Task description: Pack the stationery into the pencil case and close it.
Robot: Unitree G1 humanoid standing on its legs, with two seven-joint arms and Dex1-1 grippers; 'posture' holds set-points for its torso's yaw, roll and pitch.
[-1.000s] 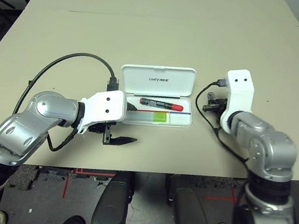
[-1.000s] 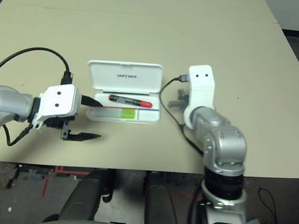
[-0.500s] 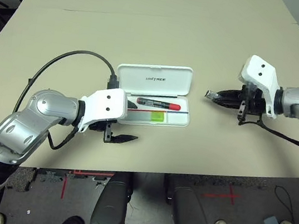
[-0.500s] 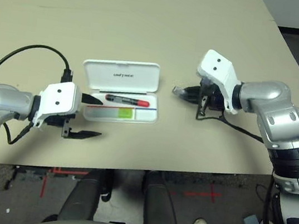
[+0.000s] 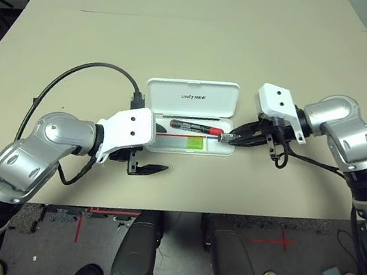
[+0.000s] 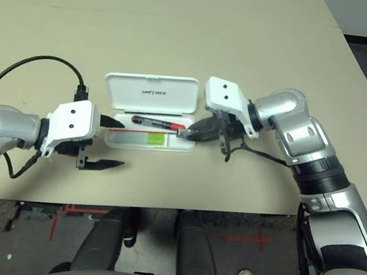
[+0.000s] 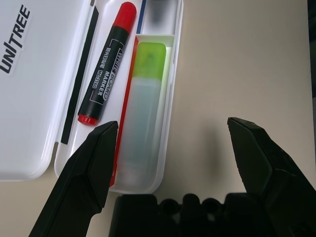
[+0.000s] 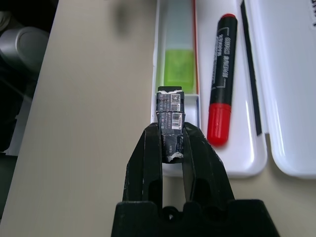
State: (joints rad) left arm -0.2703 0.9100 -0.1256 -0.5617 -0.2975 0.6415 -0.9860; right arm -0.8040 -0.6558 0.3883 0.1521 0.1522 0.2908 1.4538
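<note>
the dark stub (image 8: pixel 170 123) sits clamped between the fingers of the right gripper (image 8: pixel 171 143), sticking out past the tips toward the open case (image 5: pixel 226 149). its long axis runs along the gripper's own line, and its free end hangs over the small end compartment of the tray, the one right in front of the tips. that compartment lies straight ahead of and just below the gripper, so the coming move looks like a short lowering and a release, not a sideways reach.

beyond the stub, further along the same line, the highlighter (image 8: pixel 178 59) lies in the narrow front channel with its green cap nearest the gripper. beside it the marker (image 8: pixel 222 84) lies in the wider channel, red cap toward the gripper, both parallel to the stub's axis. a thin pencil (image 7: pixel 126 103) runs between them. the lid (image 5: pixel 193 97) stands open on the far side.

the left gripper (image 7: pixel 180 148) waits at the other end of the case with its fingers spread wide and nothing between them. the right arm is plainly the one placed for this piece.

the right wrist view shows the grip and the label on the stub, and how the stub lines up with the compartment. the head views show the two arms flanking the case on the bench (image 5: pixel 186 27), but there the stub is too small to read.
</note>
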